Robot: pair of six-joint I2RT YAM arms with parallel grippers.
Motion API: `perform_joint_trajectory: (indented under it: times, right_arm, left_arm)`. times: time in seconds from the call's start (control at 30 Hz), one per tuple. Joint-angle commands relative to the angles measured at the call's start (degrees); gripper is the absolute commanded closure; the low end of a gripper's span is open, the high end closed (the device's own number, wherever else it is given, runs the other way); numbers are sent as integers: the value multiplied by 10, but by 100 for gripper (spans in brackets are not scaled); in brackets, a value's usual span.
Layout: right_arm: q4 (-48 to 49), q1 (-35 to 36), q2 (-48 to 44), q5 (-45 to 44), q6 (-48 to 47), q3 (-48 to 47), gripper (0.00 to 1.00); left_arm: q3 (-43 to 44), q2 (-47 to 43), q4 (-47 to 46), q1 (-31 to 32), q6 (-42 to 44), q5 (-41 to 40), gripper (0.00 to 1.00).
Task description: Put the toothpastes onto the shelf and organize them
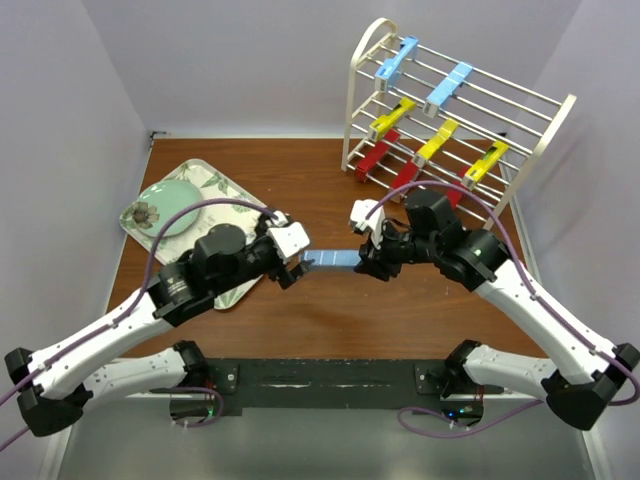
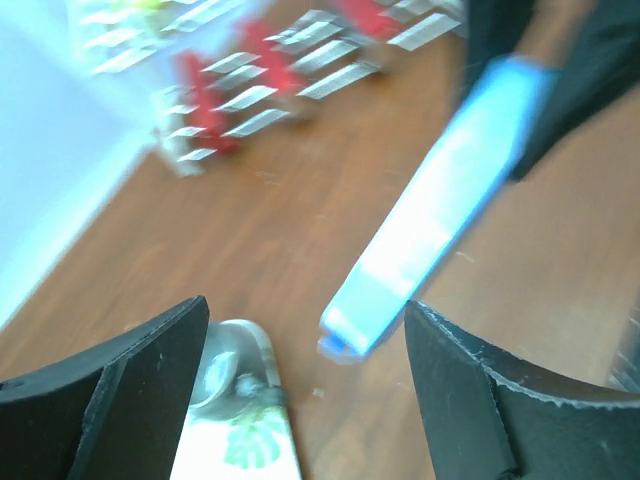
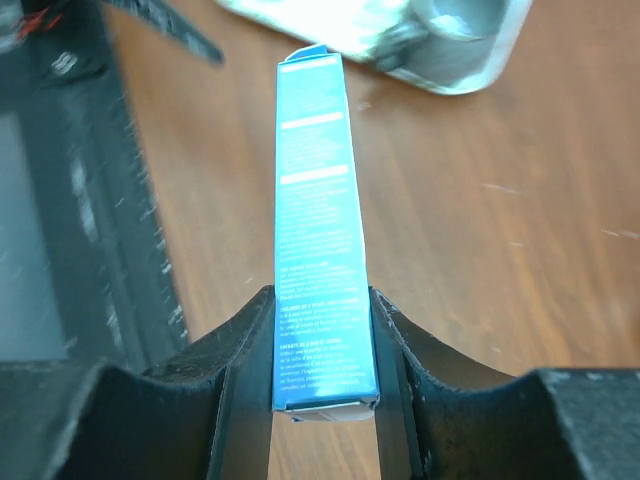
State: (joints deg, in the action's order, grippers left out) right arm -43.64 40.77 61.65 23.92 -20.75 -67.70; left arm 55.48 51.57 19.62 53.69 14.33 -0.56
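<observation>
Between the closed jaws of the right gripper (image 3: 322, 300) sits one end of the light blue toothpaste box (image 3: 315, 180), the rest jutting ahead toward the spread left gripper (image 2: 300, 315); probably light, stiff but crushable cardboard, best pinched gently across its flat sides.

The light blue toothpaste box (image 3: 318, 230) looks glossy cardboard; the table (image 3: 520, 250) smooth wood.

Three blue toothpastes (image 1: 330, 259), three yellow toothpastes (image 1: 437, 140), three red toothpastes (image 1: 375, 157), one shelf (image 1: 548, 135), one tray (image 1: 205, 180), one mug (image 3: 450, 20)
</observation>
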Motion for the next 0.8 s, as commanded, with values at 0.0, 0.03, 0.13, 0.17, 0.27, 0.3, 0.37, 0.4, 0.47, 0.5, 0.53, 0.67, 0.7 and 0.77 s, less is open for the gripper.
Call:
perform_joint_trajectory:
  times: [0.0,0.03,0.13,0.17,0.27,0.3,0.37,0.4,0.47,0.5,0.53,0.67,0.7,0.77]
  right_arm:
    - [95,1,-44,-118,60,-56,100]
    - [103,1,-52,-136,72,-63,100]
    - [151,1,-72,-219,95,-81,100]
    - [180,1,-75,-259,100,-88,100]
    - [221,1,-75,-328,111,-116,100]
    - [226,0,-72,-385,114,-127,100]
    - [240,1,-52,-445,118,-159,100]
    - [244,1,-45,-515,117,-171,100]
    - [269,0,-24,-590,114,-195,100]
    - [278,1,-15,-648,105,-203,100]
    - [285,0,-7,-679,99,-211,100]
    - [290,-1,52,-794,85,-285,100]
    - [293,-4,68,-816,87,-292,100]
    - [293,-32,85,-841,98,-311,100]
  left_arm:
    - [-71,-71,-129,-6,-55,-209,14]
    - [-102,-100,-157,-6,-61,-237,10]
    - [-154,-142,-182,-6,-70,-325,7]
    - [-163,-149,-182,-7,-77,-365,6]
    - [-199,-173,-182,-7,-104,-420,5]
    - [-207,-183,-179,-7,-122,-433,4]
    - [-232,-193,-181,-7,-134,-458,4]
    - [-241,-202,-187,-7,-139,-461,4]
    - [-264,-207,-187,-7,-139,-465,4]
    - [-267,-207,-187,-7,-139,-466,4]
    - [-274,-205,-187,-7,-139,-467,4]
    - [-279,-186,-214,-7,-134,-467,4]
    - [-280,-177,-218,-7,-128,-468,4]
    - [-278,-171,-221,-7,-126,-479,4]
